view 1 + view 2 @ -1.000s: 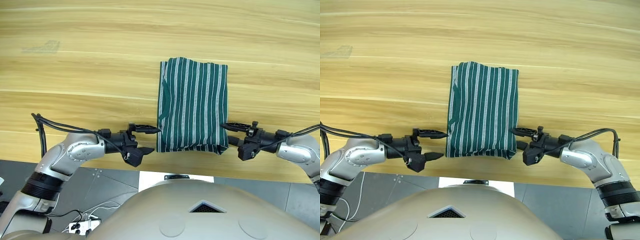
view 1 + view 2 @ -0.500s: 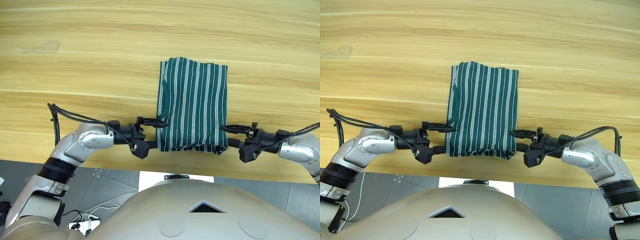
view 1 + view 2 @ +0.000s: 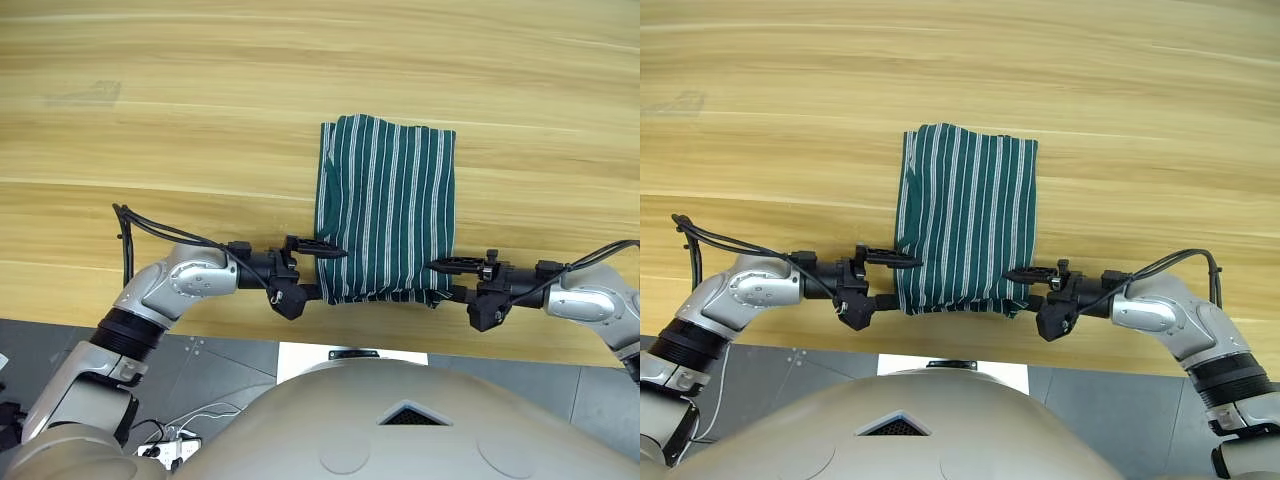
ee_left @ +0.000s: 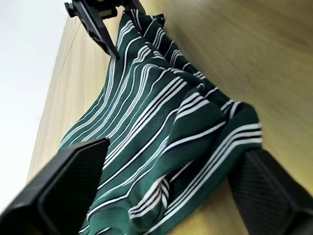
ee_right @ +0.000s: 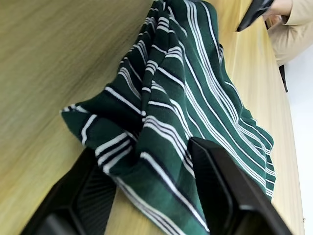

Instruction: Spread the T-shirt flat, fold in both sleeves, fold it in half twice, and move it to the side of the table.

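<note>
The T-shirt [image 3: 385, 205] lies on the tabletop [image 3: 150, 130] as a tidy striped rectangle, longer toward 12 o'clock than it is wide, with no sleeve sticking out. From that we judge the spreading and both sleeve folds done, and probably the first halving too, though we cannot count the layers.

Our left pincer [image 3: 333, 272] sits at the shirt's 7 o'clock corner and our right pincer [image 3: 440, 281] at its 5 o'clock corner. Each is released, with its fingers apart and the bunched near hem lying between them. This shows plainly in both wrist views, where one pad sits on either side of the cloth.

So we appear to be setting up the next fold. What is left, by our reckoning, is to clench on both corners and carry the near edge to 12 o'clock. After that the bundle has to go to the side of the tabletop, since it lies near the middle for now.
</note>
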Robot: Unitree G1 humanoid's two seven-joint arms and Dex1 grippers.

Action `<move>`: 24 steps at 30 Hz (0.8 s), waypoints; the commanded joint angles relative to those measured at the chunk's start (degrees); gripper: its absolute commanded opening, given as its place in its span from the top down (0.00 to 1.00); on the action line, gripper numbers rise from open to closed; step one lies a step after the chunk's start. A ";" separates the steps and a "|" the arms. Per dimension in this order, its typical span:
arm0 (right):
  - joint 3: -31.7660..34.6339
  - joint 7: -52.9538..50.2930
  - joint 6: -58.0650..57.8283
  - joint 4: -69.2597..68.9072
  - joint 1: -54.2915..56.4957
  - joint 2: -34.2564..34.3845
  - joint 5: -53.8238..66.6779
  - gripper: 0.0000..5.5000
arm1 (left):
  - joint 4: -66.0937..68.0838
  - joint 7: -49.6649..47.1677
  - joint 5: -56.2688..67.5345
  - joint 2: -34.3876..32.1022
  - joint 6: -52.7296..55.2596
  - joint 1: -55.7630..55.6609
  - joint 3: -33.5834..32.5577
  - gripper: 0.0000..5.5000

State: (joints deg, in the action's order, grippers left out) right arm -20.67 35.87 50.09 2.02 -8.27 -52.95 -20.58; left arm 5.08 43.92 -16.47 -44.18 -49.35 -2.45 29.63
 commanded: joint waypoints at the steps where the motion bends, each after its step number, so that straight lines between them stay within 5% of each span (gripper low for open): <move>1: -1.36 1.01 -1.12 0.90 -0.61 0.53 -2.62 0.58 | 4.36 2.08 -5.00 0.39 0.61 0.13 3.35 0.40; 12: -1.40 1.53 -0.91 1.64 0.44 -0.05 -1.91 0.95 | 10.86 0.03 -5.80 -0.06 -0.84 -1.37 3.47 0.78; 24: -0.96 1.25 1.05 5.16 5.24 0.49 -1.01 0.96 | 13.64 -2.34 -4.34 -0.49 -1.88 -2.01 1.29 1.00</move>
State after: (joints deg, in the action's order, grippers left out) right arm -21.87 36.45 51.04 6.88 -4.23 -52.33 -21.63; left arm 15.89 40.54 -17.65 -44.29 -53.55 -6.89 29.64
